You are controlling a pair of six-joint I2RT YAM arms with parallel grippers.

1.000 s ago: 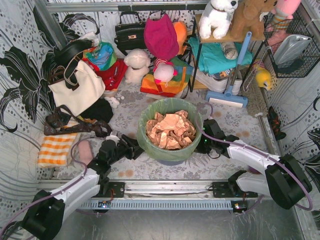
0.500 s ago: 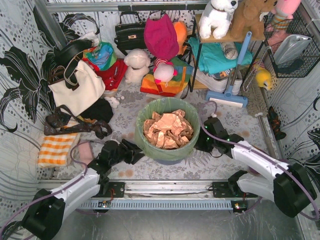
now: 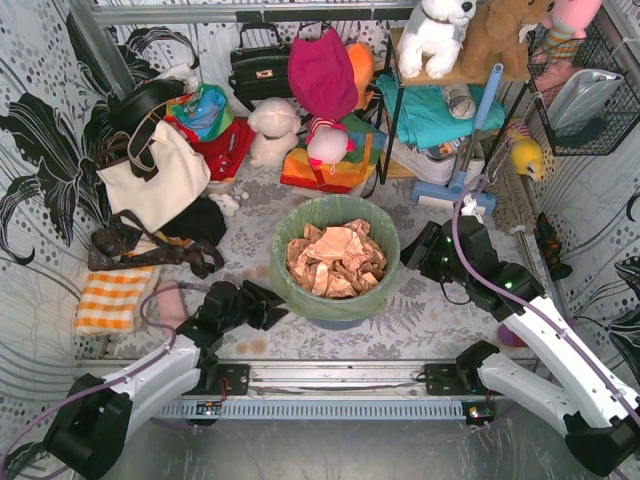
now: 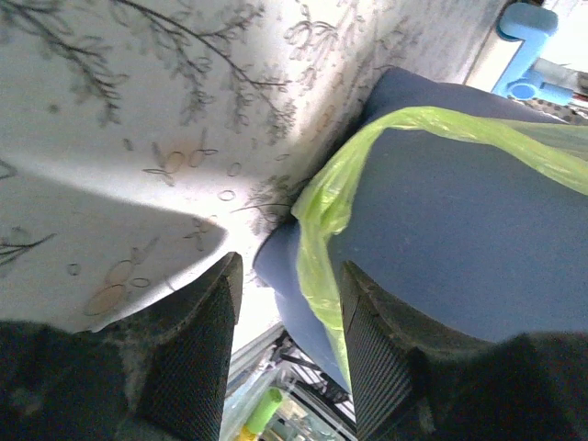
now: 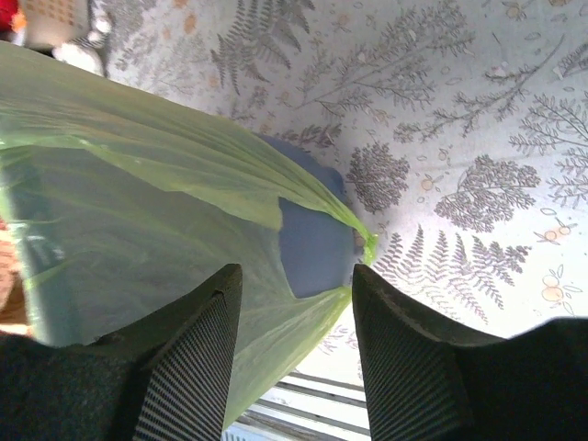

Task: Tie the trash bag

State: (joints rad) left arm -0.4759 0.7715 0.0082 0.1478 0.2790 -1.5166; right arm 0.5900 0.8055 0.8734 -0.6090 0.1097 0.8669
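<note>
Approach step: left gripper [image 3: 272, 304] and right gripper [image 3: 414, 256] flanked the trash bag [image 3: 335, 207], jaws open and empty; next, each should pinch its rim.

A round blue-grey bin [image 3: 336, 322] stands in the middle of the surface [image 3: 250, 225], which has a pattern of leaves. At the left lie a white tote [image 3: 155, 180], a dark bag [image 3: 150, 252] and an orange striped cloth [image 3: 108, 298]. Behind are a black handbag [image 3: 258, 68], a white plush [image 3: 272, 130] and a magenta cloth [image 3: 322, 75]. On the right a shelf [image 3: 395, 100] carries a white bear [image 3: 437, 30] and a brown bear [image 3: 505, 35]. A blue brush [image 3: 487, 105] leans against it. A wire basket [image 3: 590, 130] hangs on the right wall.
</note>
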